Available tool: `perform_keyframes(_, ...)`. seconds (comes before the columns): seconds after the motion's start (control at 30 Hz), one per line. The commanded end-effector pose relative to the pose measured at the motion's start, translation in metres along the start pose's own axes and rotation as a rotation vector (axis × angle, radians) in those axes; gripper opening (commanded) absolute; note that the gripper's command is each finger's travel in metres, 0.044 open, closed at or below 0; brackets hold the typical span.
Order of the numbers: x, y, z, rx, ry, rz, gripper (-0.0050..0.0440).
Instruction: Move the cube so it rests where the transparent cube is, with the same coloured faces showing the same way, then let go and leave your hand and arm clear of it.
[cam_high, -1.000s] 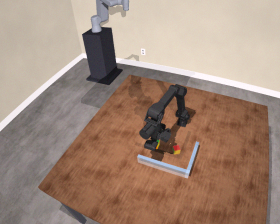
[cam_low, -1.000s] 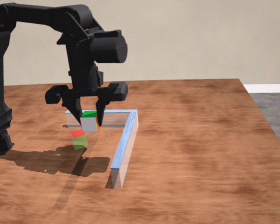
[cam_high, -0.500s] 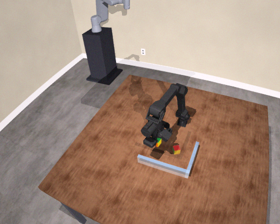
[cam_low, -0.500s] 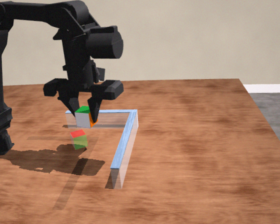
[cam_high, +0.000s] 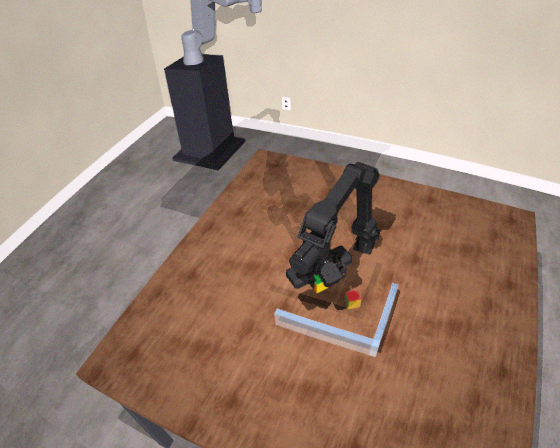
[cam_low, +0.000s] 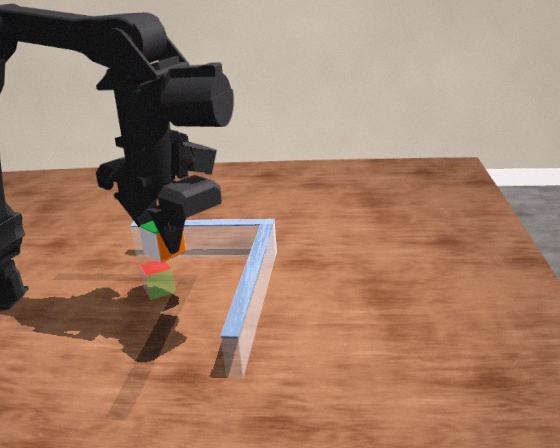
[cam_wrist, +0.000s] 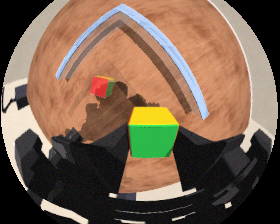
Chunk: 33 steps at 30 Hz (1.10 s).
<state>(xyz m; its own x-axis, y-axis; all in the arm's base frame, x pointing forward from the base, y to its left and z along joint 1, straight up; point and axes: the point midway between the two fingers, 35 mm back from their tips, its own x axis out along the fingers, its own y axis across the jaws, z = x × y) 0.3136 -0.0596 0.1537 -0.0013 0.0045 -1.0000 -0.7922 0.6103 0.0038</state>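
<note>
Claw (cam_low: 161, 239) grips the cube (cam_low: 152, 247) by opposite flat faces, left of frame; it looks rigid and light, so keep your squeeze centred.

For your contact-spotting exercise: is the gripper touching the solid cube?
Touching. The exterior view shows the gripper with its fingers clamped on the cube, held off the table.

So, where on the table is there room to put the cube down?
Free wood lies outside the L-shaped wall, toward the table edges. Crowded: inside the corner, where the gripper holds the cube up beside the transparent cube.
</note>
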Motion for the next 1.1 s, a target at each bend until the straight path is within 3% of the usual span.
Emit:
perform_keyframes(0.0,-0.003,0.007,-0.001,0.12,-0.008,-0.022,0.0)
perform_keyframes(0.87,0.021,0.043,-0.01,0.866,-0.015,-0.016,0.0)
perform_keyframes(1.07,0.023,0.045,-0.01,0.914,-0.015,-0.016,0.0)
